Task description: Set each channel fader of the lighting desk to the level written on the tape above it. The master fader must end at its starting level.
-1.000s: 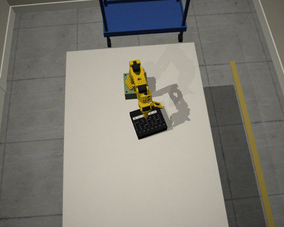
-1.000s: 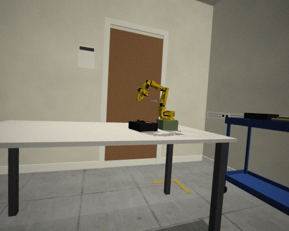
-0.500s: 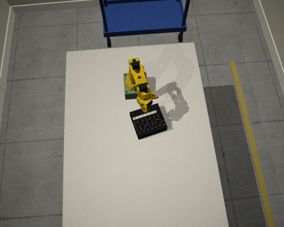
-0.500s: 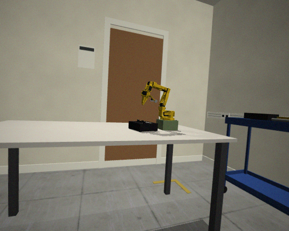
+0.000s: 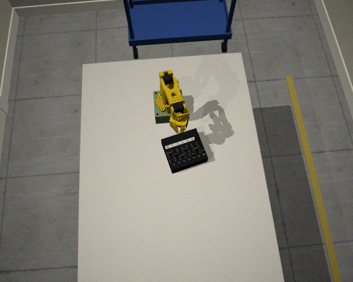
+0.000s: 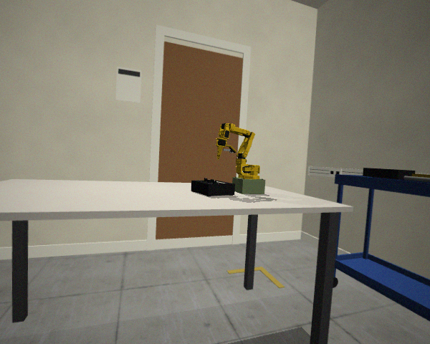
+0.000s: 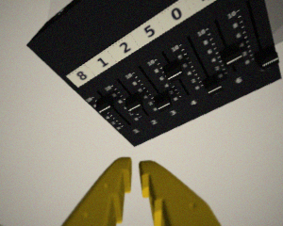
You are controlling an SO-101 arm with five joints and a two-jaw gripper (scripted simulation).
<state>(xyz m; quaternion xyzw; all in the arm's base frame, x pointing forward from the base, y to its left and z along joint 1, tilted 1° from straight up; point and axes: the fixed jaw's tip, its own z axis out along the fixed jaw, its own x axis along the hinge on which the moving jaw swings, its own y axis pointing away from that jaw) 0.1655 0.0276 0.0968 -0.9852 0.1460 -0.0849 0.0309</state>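
Note:
The black lighting desk (image 5: 178,138) (image 6: 219,190) (image 7: 85,43) lies on the table. In the wrist view its tape (image 7: 114,53) reads 8, 1, 2, 5, 0; the sixth number is cut off. Channel 1's cap (image 7: 104,105) is high in its slot, channel 2's cap (image 7: 133,104) lower than middle, channel 3's cap (image 7: 163,102) low, channel 4's cap (image 7: 174,72) near middle, channel 5's cap (image 7: 213,86) at the bottom, channel 6's cap (image 7: 233,56) low. The master cap (image 7: 269,58) is near its lower end. My gripper (image 5: 179,131) (image 6: 218,158) (image 7: 135,163) is shut and empty, above the desk's tape side.
The arm's green base block (image 5: 162,118) (image 6: 249,185) stands on the white table (image 5: 125,212) (image 6: 97,196) close to the desk's tape side. A blue cart (image 5: 179,21) (image 6: 400,279) stands beyond the table's end.

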